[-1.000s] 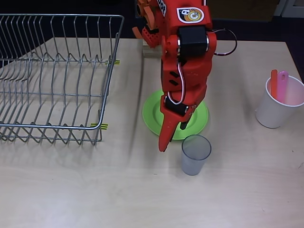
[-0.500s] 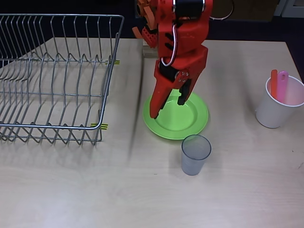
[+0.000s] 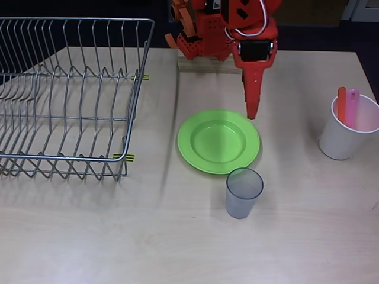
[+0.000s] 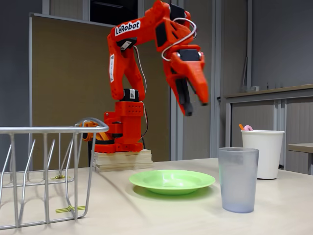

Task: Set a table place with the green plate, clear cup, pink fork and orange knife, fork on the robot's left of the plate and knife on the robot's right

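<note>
Lime-green plate [image 3: 218, 142], greyish clear cup [image 3: 243, 191], orange-red pincer [image 4: 194, 107].

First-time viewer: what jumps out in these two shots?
The orange-red arm, reared up at the table's back edge with its hand open and empty in the air above the green plate. The plate sits bare mid-table with the clear cup upright just in front of it. Next, the wire dish rack at the overhead view's left and the white cup at its right, holding the pink fork and orange knife.
</note>
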Robot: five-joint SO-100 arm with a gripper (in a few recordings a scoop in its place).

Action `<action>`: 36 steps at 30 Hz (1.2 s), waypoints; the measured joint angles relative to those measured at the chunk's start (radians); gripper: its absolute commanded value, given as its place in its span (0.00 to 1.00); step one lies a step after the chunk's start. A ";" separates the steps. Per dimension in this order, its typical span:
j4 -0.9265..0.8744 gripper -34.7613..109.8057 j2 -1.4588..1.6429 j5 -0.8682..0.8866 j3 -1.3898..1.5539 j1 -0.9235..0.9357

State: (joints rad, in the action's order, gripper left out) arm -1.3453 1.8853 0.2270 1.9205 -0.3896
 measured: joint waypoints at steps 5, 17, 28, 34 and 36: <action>0.094 0.46 -0.005 0.046 0.012 -0.086; -0.023 0.33 -0.049 0.057 -0.092 -0.339; -0.021 0.35 -0.149 0.330 -0.163 -0.600; 0.057 0.36 -0.242 0.407 -0.189 -0.615; 0.074 0.36 -0.259 0.410 -0.193 -0.612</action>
State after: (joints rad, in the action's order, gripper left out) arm -1.2717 1.6260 0.6366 1.7273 -1.0017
